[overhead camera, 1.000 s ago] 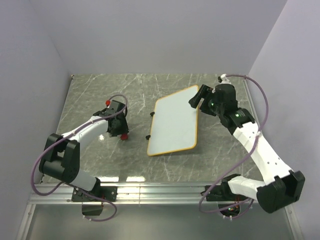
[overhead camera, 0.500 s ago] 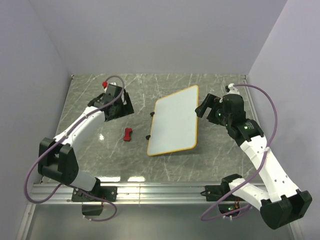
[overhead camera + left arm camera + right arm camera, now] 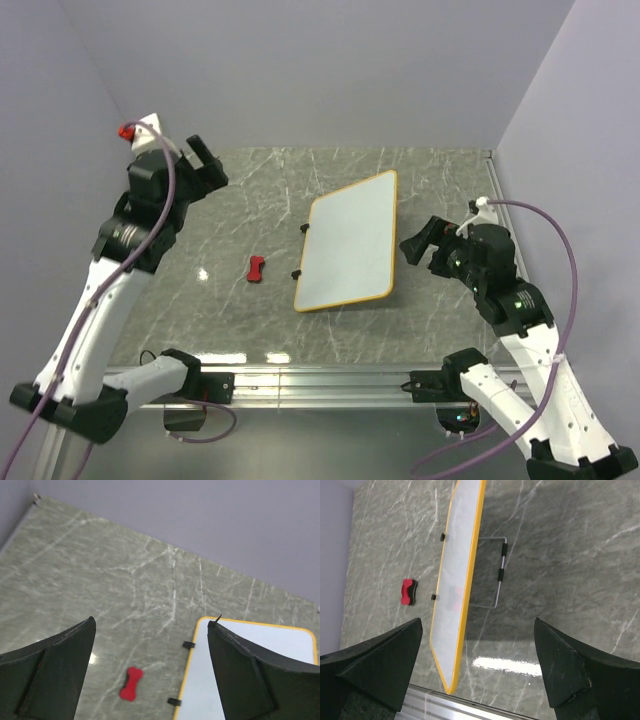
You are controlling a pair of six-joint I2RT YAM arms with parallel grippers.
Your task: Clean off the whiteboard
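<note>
The whiteboard (image 3: 345, 245) has an orange frame and two black clips on its left edge, and it lies tilted in the middle of the table. Its surface shows no dark marks. It also shows in the left wrist view (image 3: 197, 680) and the right wrist view (image 3: 457, 575). The red bow-shaped eraser (image 3: 257, 268) lies on the table left of the board, apart from it, and shows in both wrist views (image 3: 131, 683) (image 3: 409, 591). My left gripper (image 3: 207, 165) (image 3: 151, 622) is open and empty, high above the far left. My right gripper (image 3: 425, 248) (image 3: 479, 622) is open and empty, right of the board.
A thin wire stand (image 3: 497, 575) props the board's right side off the table. A metal rail (image 3: 320, 380) runs along the near edge and also shows in the right wrist view (image 3: 450, 705). Grey walls enclose the back and both sides.
My left gripper has left the eraser on the table and risen up and back to the far left. My right gripper has drawn back from the board's far right corner toward the near right.
</note>
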